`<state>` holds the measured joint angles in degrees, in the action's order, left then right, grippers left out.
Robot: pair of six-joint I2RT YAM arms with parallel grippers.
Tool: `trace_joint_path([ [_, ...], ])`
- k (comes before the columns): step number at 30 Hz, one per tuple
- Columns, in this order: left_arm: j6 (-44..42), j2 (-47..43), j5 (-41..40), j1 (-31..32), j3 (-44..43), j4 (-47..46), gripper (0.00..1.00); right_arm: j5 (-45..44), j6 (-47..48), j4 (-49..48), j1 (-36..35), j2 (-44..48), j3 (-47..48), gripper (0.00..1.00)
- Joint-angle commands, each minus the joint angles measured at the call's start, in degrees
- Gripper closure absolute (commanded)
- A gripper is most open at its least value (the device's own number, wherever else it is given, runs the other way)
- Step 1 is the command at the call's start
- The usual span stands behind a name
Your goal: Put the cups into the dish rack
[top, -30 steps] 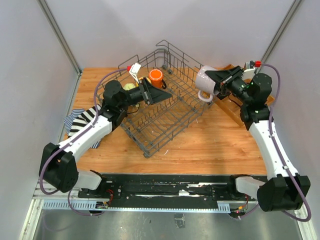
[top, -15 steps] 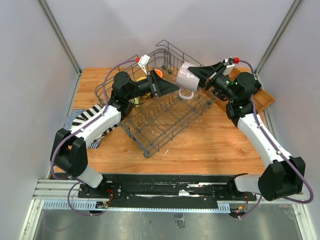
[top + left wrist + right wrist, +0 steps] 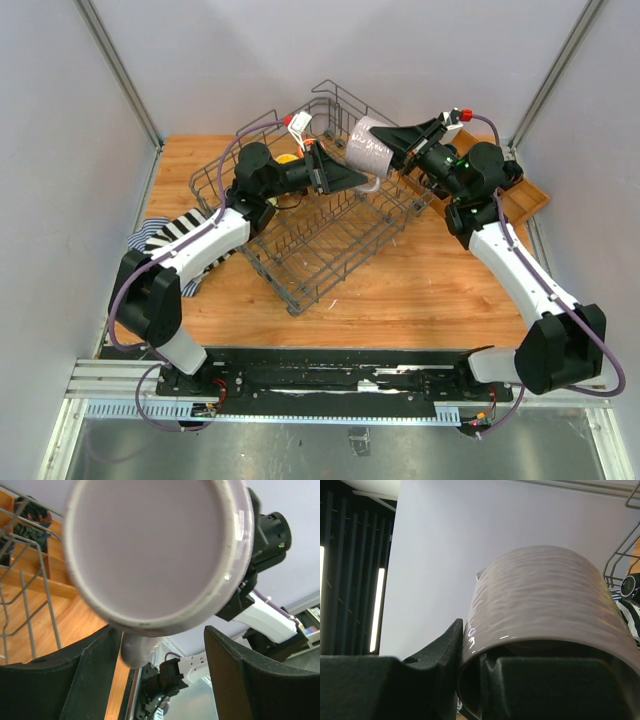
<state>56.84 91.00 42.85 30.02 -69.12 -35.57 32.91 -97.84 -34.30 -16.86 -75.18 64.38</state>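
At the near edge of the brown wooden table [image 3: 440, 290], my two arms rose from their bases and reached away across the boards. Off to my left, a black-and-white striped cloth [image 3: 165, 235] lay on the wood under my left arm, just beside the large grey metal wire dish rack [image 3: 330, 250]. That rack sat skewed in the middle of the table, one corner pointing back at me.

Farther out, my left gripper [image 3: 348, 180] hung over the rack's far half. Its black fingers [image 3: 55, 680] were spread wide and nothing sat between them. Just past their tips and a little higher was the lavender-grey ceramic mug [image 3: 368, 150], in the air and lying on its side. Its flat base faced my left wrist camera and filled most of that view, and its handle hung downward.

My right gripper [image 3: 393, 152] held the mug from the other end, clamped on the rim, with one finger inside the mouth and the other [image 3: 442, 660] against the outer wall. The mug hung above the far part of the rack, and I could not tell whether it touched any wire.

Behind my left wrist, inside the rack, a yellow-orange cup [image 3: 287, 158] showed only as a small patch. At the far right, past my right arm, lay a brown wooden compartment tray [image 3: 525, 200].
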Motion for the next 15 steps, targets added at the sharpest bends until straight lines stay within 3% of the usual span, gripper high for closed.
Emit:
trace_joint_path([
  [1,3.91,0.46,1.57,1.26,-1.40,-6.47,0.29,-2.50,-2.23,-9.84,-1.83,-0.55,4.28,0.99],
  [10,5.84,1.76,3.34,2.80,-2.43,-8.25,0.30,-4.58,-4.67,-15.40,-3.85,-3.03,2.29,0.99],
  [15,11.34,2.09,1.79,2.92,0.55,-17.18,0.33,-5.39,-5.34,-17.45,-4.56,-3.23,1.32,0.99],
])
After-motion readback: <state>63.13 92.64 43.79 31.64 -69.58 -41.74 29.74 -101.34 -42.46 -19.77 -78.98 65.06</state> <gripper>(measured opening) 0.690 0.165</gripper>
